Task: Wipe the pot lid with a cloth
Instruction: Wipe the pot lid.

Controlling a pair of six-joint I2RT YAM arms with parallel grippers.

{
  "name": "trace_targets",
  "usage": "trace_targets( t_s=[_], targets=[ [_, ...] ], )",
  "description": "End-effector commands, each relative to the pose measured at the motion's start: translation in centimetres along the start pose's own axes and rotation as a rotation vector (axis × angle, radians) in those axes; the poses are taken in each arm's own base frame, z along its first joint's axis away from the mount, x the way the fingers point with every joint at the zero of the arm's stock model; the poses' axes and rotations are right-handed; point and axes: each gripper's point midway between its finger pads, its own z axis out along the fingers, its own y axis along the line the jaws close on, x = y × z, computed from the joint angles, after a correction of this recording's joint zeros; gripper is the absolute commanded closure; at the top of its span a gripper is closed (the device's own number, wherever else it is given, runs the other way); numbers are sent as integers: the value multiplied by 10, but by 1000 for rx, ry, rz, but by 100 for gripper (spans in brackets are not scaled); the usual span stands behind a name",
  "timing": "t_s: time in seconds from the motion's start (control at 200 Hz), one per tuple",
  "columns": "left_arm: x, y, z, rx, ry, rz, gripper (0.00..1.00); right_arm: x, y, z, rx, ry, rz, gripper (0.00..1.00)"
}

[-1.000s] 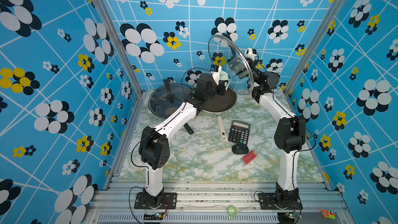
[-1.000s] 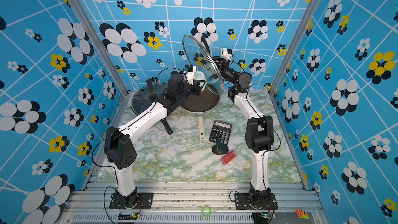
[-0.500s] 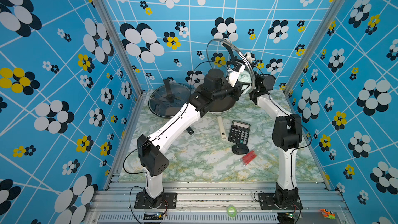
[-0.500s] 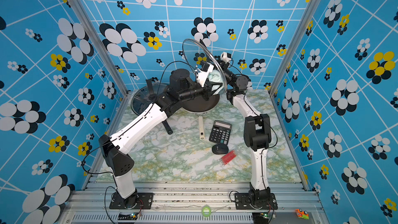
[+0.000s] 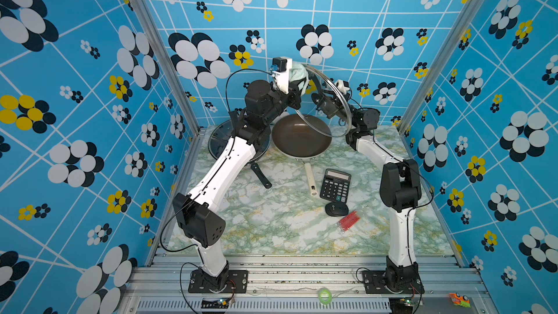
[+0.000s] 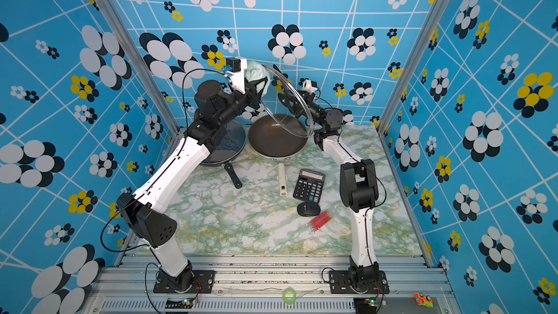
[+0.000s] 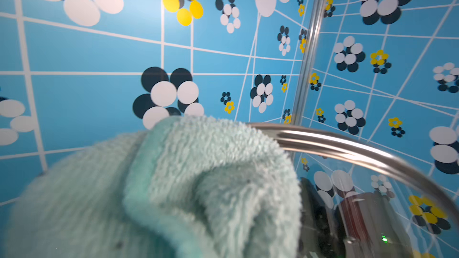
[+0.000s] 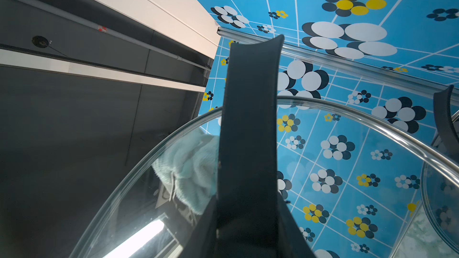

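Left arm: raised, elbow bent; left claw clamped on the mint-green cloth, bunched at its tip against the glass pot lid.
Right arm: reaching up; right claw gripping the lid's handle, the lid tilted, frying pan below.

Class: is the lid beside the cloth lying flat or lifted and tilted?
Lifted and tilted: the lid stands steeply on edge above the brown pan, cloth against its upper rim.

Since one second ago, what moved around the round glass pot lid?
The left gripper, shut on the fluffy mint-green cloth, carried it up the tilted glass lid, from near the brown frying pan to the top rim. The right gripper still holds the lid aloft; pan and black calculator stayed.
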Motion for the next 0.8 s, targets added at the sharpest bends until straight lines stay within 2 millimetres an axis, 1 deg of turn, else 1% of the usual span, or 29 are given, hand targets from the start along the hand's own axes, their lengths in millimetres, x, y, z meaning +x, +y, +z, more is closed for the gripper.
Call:
trace_targets(
  t_s=[0.0,0.02,0.03,0.06,0.135,0.185,0.23,0.285,0.365,0.48,0.535,0.58,0.635,0.685,0.73,0.795],
  targets=[
    [52,37,15,-110,62,-75,100,32,114,15,-201,34,-185,100],
    [56,39,15,-112,67,-90,100,32,115,15,-205,31,-184,100],
    [65,41,17,-113,82,-101,100,32,117,15,-207,29,-186,100],
    [77,43,20,-111,99,-121,100,33,119,16,-212,29,-189,100],
    [102,42,25,-105,140,-159,100,33,124,17,-222,29,-195,100],
    [118,37,28,-92,167,-193,100,32,126,18,-230,29,-194,100],
    [131,29,30,-66,185,-234,100,30,126,18,-235,25,-193,100],
    [143,12,32,-25,204,-262,100,28,126,19,-241,21,-190,100],
    [153,-15,36,31,230,-277,100,24,123,19,-246,12,-185,100],
    [149,-56,39,142,237,-316,100,21,121,19,-251,4,-181,100],
    [149,-71,38,175,247,-326,100,19,120,19,-253,0,-182,100],
    [151,-80,36,188,255,-331,100,18,120,19,-255,-3,-182,100],
    [159,-83,34,179,273,-340,100,19,121,19,-258,-2,-186,100],
    [165,-80,34,161,283,-345,100,19,123,19,-259,1,-189,100],
    [170,-71,36,125,292,-342,100,20,125,20,-261,3,-193,100],
    [169,-51,41,63,277,-330,100,21,125,20,-261,7,-187,100]
  ],
)
